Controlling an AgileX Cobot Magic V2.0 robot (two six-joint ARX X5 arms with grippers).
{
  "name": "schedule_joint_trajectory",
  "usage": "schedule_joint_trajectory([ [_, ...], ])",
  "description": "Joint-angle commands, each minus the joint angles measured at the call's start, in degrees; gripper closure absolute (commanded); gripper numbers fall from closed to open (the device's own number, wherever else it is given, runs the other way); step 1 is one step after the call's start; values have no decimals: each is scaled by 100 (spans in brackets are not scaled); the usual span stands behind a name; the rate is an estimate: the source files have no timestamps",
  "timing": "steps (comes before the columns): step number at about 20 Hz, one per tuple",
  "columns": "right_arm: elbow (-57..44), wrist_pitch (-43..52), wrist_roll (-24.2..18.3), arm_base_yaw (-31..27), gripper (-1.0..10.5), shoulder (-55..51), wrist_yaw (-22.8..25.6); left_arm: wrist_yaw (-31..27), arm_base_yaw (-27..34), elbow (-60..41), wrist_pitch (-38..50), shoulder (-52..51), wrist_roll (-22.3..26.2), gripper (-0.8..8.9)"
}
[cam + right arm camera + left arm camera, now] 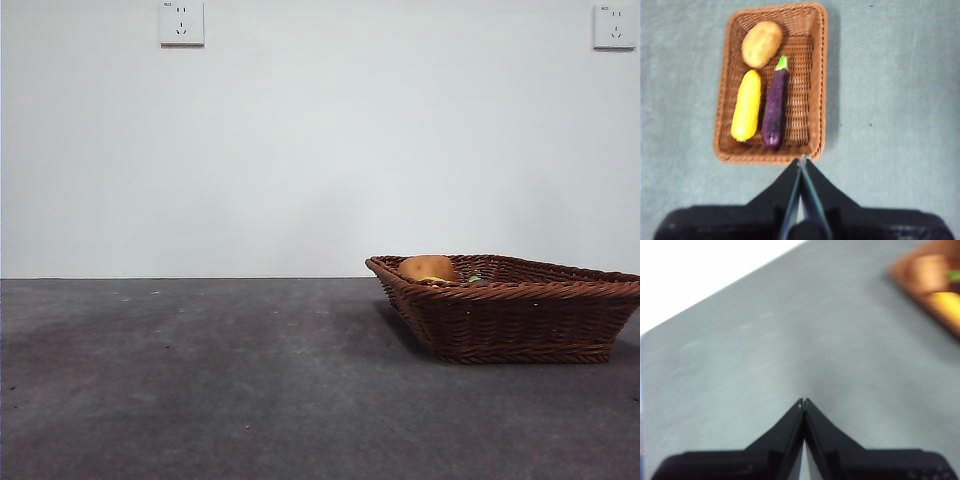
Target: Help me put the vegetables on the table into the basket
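Note:
The brown woven basket (812, 75) lies below my right gripper (803, 160), which hangs high above its near rim with jaws shut and empty. Inside it rest the brown potato (761, 43), the yellow squash (746, 105) and the purple eggplant (774, 105), side by side. In the front view the basket (520, 320) stands at the right on the table (200, 380), with the potato (428, 267) showing over its rim. My left gripper (803, 401) is shut and empty over bare table, the blurred basket (920, 275) off at a corner of its view.
A white wall rises behind the table, with two power sockets (181, 22) high up. No arm shows in the front view.

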Motion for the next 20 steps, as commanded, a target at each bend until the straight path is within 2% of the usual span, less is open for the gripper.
schedule_joint_trajectory([
  [1,-28,142,-13,4,946,260,15,4,385,-1475,1338,-785,173,817],
  [4,-28,667,-11,4,946,667,17,9,824,-4162,3797,-2173,304,817],
  [5,-28,844,-11,4,946,756,17,59,916,-4959,4581,-2575,155,817],
  [7,-28,1281,-11,4,946,914,26,544,1069,-6522,6052,-3394,-566,817],
  [9,-28,1773,-13,4,946,1043,37,715,1147,-7646,6841,-4079,-1233,817],
  [12,-28,2459,-11,4,946,1121,37,717,1259,-8673,7025,-4793,-1628,817],
  [15,-28,2966,-11,4,946,1121,37,568,1364,-9082,6837,-5128,-1891,817],
  [20,-28,3246,-11,4,946,1121,37,566,1554,-9082,6225,-5429,-1720,817],
])
